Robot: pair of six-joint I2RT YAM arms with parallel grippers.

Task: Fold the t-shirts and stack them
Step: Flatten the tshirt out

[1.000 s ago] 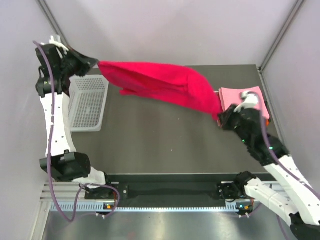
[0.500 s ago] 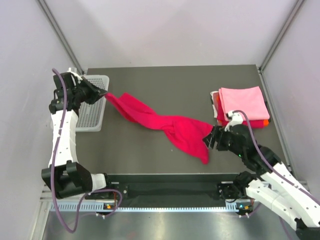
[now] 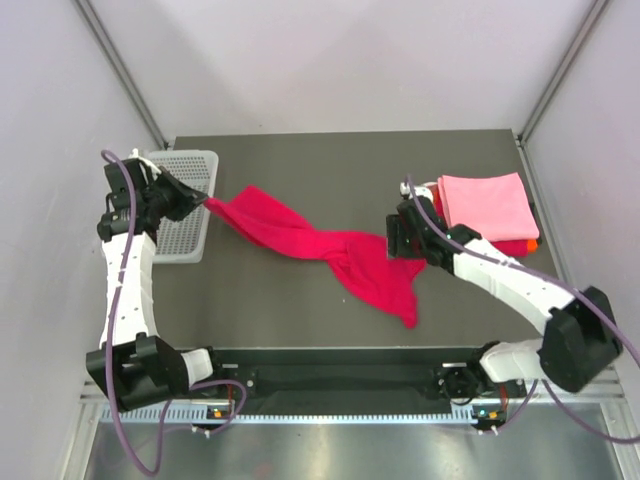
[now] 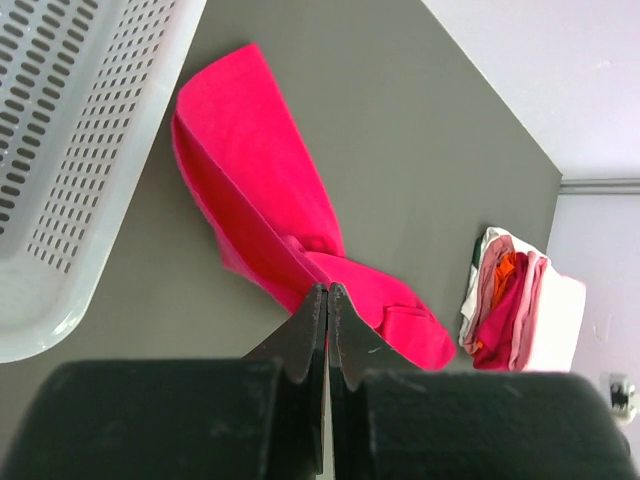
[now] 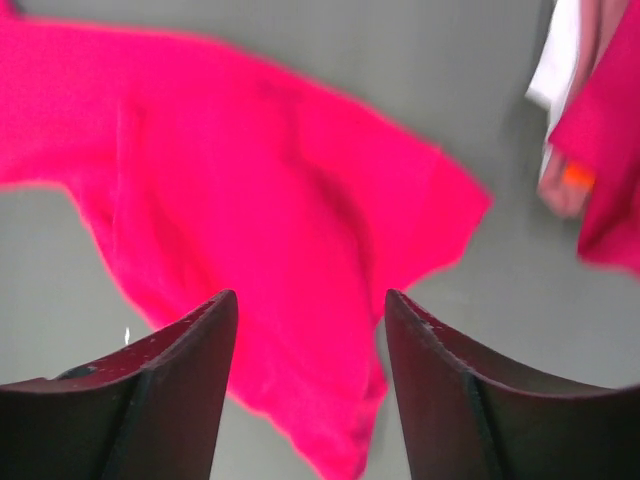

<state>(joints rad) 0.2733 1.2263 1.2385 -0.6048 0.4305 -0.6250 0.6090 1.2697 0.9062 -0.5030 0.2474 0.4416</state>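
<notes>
grey table [image 3: 300, 165] bears crimson t-shirt [image 3: 330, 250], pinched by left gripper [image 3: 202, 200].

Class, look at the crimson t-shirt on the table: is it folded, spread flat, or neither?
Neither: the crimson t-shirt lies twisted in a rumpled diagonal strip across the table, with no neat edges.

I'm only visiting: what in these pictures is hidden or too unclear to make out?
Folded t-shirt stack, top view: its light pink top piece covers the rest; count unclear.
Same stack, right wrist view: blurred, cut off at the right edge.
Crimson t-shirt, all views: twisted on itself, collar hidden in the folds.
White basket, top view: left hand covers part; left wrist view: cut by the left edge.
</notes>
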